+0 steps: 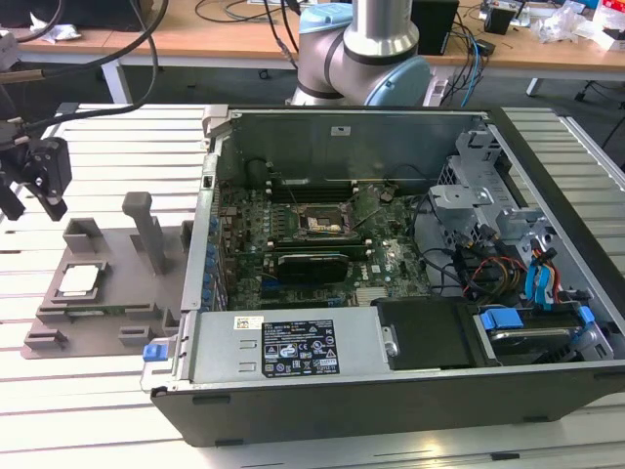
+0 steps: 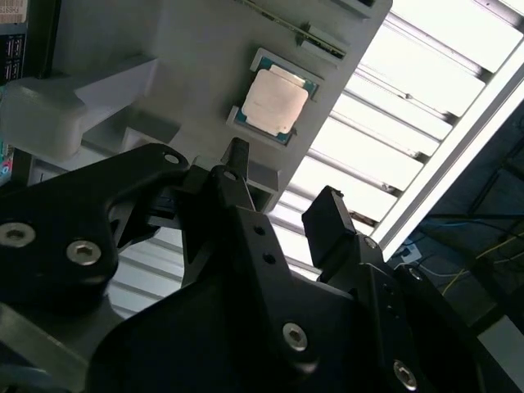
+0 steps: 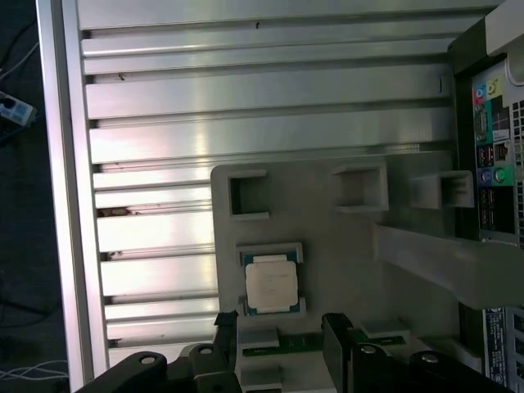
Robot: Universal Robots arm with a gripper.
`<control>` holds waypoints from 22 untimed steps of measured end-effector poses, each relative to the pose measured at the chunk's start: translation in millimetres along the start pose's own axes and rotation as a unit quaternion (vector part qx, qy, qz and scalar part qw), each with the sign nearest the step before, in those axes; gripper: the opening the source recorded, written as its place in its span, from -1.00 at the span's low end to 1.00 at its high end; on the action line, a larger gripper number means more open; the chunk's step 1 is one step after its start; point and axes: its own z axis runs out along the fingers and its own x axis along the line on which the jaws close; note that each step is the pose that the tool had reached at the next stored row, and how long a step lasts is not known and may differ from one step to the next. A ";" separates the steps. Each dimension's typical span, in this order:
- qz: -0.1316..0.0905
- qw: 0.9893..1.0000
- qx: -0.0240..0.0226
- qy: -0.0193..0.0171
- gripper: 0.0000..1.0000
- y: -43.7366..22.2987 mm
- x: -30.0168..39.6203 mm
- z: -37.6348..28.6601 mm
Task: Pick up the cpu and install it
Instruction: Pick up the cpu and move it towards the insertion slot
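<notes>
The cpu (image 1: pixel 81 280) is a small pale silver square lying flat in a recess of the grey holder block (image 1: pixel 117 293), at the exterior view's left beside the computer case. Both wrist views look down on the cpu (image 2: pixel 274 101) (image 3: pixel 272 285). My gripper (image 1: pixel 34 203) hangs in the air above and to the left of the holder, apart from the chip. It is open (image 3: pixel 280 321), its two black fingers (image 2: pixel 327 214) spread with nothing between them. The dark metal-framed socket (image 1: pixel 322 225) sits on the green motherboard inside the case.
The open computer case (image 1: pixel 391 391) lies on its side on a slatted metal table (image 1: pixel 117 137), with drive cages and cables at the exterior view's right. Upright posts (image 1: pixel 146 230) rise from the holder near the cpu. The arm's base (image 1: pixel 376 59) stands behind the case.
</notes>
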 end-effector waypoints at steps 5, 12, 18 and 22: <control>0.000 1.000 0.000 0.000 0.09 0.3 0.4 15.2; 0.000 1.000 0.000 0.000 0.09 0.4 0.6 21.2; 0.000 1.000 0.000 0.000 0.09 0.6 0.7 25.7; 0.000 1.000 0.000 0.000 0.09 0.6 0.9 30.5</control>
